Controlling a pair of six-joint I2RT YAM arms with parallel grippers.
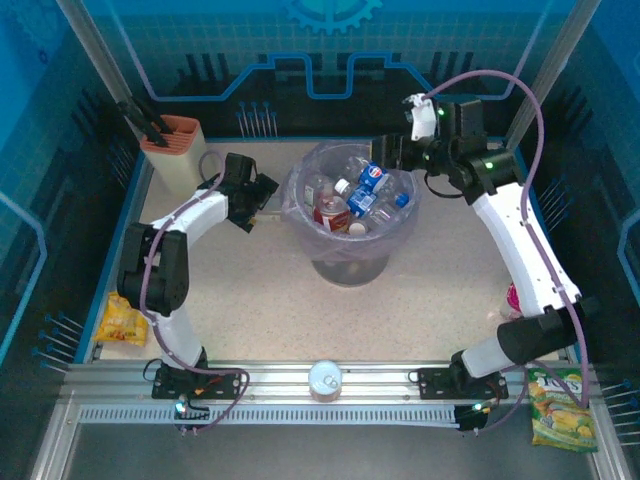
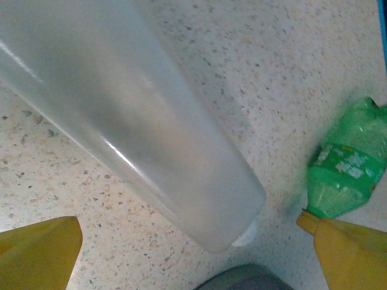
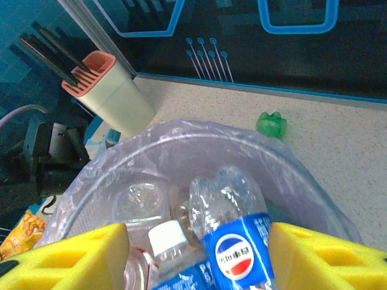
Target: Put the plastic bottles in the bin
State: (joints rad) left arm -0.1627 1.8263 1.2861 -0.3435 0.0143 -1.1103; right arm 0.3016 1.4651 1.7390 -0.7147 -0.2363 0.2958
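Bottles in the bin: at least four plastic bottles (image 1: 330,212) lay in a heap inside; the exact count could not be told through the bag.
Bottle outside: one green bottle (image 2: 347,166) lay on its side on the table, just beside the foot of the bin, on the side toward the back wall.
Bin: one, the bin (image 1: 300,185) stood in the middle of the table, lined with a thin plastic bag.
Left claw: the left claw (image 2: 187,220) was low at the left side of the bin, its yellow fingers (image 2: 36,254) spread very wide and holding nothing. The bin wall stood right in front of it, and the green bottle was next to the tip of one finger.
Right claw: the right claw (image 3: 198,229) hung over the far rim of the bin with the fingers apart. A blue-label bottle (image 3: 239,241) lay well below them on top of the heap, not pinched.
Other things: one knife block (image 1: 180,150) at the far left corner, one silver can (image 1: 327,378) at the near edge, two candy bags (image 1: 122,320), one at each near corner.
In the way: only the bin itself stood between the left claw and the heap.
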